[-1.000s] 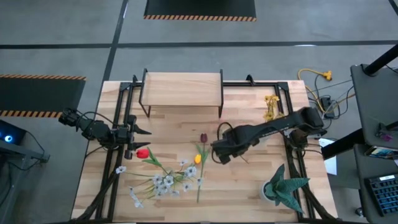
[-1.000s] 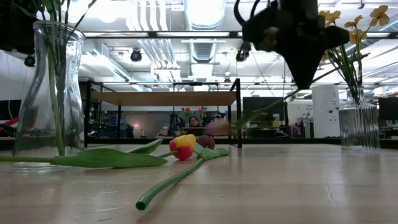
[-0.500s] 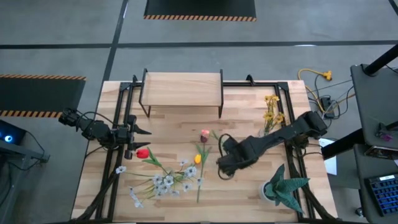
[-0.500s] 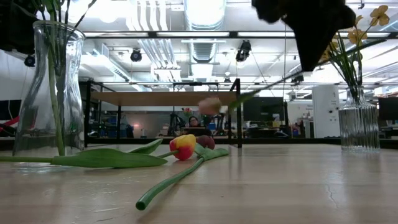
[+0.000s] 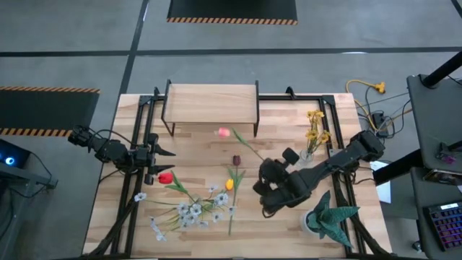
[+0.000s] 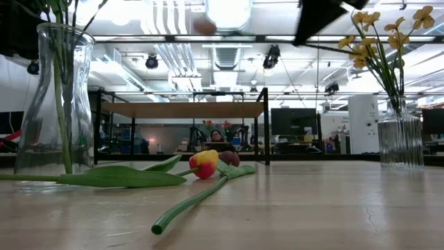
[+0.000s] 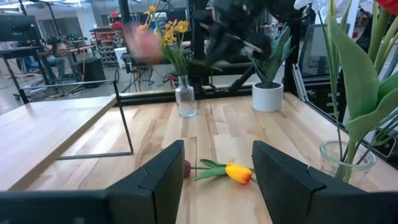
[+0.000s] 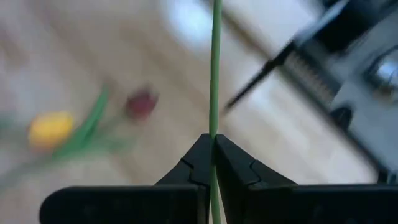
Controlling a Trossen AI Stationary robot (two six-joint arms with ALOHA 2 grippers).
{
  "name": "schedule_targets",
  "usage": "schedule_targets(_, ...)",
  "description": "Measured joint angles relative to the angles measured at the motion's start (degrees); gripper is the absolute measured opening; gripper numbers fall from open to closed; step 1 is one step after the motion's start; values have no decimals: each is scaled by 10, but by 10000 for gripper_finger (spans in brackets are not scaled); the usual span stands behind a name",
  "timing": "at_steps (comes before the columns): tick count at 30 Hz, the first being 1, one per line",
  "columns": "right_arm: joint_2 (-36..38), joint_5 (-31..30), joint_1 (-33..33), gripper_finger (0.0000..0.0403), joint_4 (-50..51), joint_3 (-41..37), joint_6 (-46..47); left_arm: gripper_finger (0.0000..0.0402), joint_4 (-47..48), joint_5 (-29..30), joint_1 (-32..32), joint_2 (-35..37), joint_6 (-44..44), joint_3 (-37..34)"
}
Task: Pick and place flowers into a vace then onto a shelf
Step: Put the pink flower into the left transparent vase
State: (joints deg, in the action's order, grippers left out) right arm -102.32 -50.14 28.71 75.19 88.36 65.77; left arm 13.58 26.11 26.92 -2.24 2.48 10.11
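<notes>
My right gripper (image 5: 266, 167) hangs over the table's middle, shut on the green stem of a pink tulip (image 5: 223, 133). The tulip's bloom (image 6: 205, 26) is high, in front of the shelf (image 5: 211, 101). My left gripper (image 5: 164, 162) waits open at the left edge, beside a glass vase (image 6: 54, 104) holding a red tulip (image 5: 166, 177). A yellow tulip (image 5: 229, 185) and a maroon tulip (image 5: 236, 159) lie flat on the table, and a spray of pale blossoms (image 5: 195, 211) stands in the vase with the red tulip. My right gripper pinches the pink tulip's stem (image 8: 215, 124) between its two fingertips (image 8: 200, 158), well away from the bloom. The stem (image 5: 249, 148) runs on past the fingers toward the shelf. The whole flower is lifted clear of the table, bloom end highest.
A ribbed glass vase with yellow blooms (image 5: 312, 133) stands at the right, close to my right arm. A white pot with a spiky green plant (image 5: 328, 217) is at the near right corner. Black frame rails (image 5: 141, 144) run along both sides of the table.
My right gripper has risen while its wrist rolled, staying shut on the stem. The pink tulip has tipped up: its bloom went from just above the table to high up and toward the shelf.
</notes>
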Motion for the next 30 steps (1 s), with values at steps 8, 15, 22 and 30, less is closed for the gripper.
schedule_targets(8, 0, -147, -13, 8, -168, -73, -101, 173, -10, 0, 0, 0, 0, 0)
schedule_targets(15, 6, -242, -46, 8, -292, -187, -138, 173, -14, 0, 0, 0, 0, 0)
schedule_targets(22, 27, -107, -74, 8, -411, -238, -163, 173, -22, 0, 0, 0, 0, 0)
schedule_targets(30, 85, 17, -77, 8, -602, -276, -369, 173, -31, 0, 0, 0, 0, 0)
